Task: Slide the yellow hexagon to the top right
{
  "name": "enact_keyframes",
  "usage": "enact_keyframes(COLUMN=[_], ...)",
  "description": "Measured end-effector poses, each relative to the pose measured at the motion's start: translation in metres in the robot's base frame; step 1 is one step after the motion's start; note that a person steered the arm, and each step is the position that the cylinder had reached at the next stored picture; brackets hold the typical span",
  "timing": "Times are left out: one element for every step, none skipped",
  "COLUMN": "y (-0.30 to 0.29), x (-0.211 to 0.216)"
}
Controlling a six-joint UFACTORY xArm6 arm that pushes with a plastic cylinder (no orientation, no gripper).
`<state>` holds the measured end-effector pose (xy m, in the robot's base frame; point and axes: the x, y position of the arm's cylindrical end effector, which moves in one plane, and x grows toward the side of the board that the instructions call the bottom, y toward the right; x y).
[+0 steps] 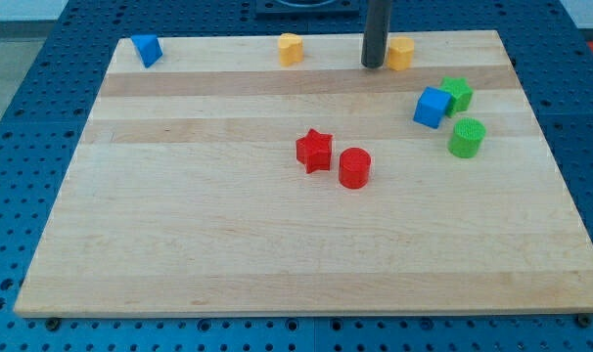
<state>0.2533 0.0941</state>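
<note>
Plastic, light and hard: the yellow hexagon (401, 53) should skid easily if pushed square on its left face. It sits along the tabletop (228, 244) top edge, right of centre. My tool's tip (375, 65), a bare rod holding nothing, stands just left, seemingly touching.

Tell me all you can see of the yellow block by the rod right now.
The yellow block is small, matte, plastic-looking and faceted; its hexagon outline is hard to confirm. It sits flat near the board's top edge, right of centre. My tip stands at its left side, apparently touching. No other block touches it.
</note>
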Motion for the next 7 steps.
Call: enact_keyframes(y=[0.003,0.003,0.0,0.0,0.0,0.002,0.002], x=[-0.004,-0.004,0.002,0.008,0.011,0.02,0.02])
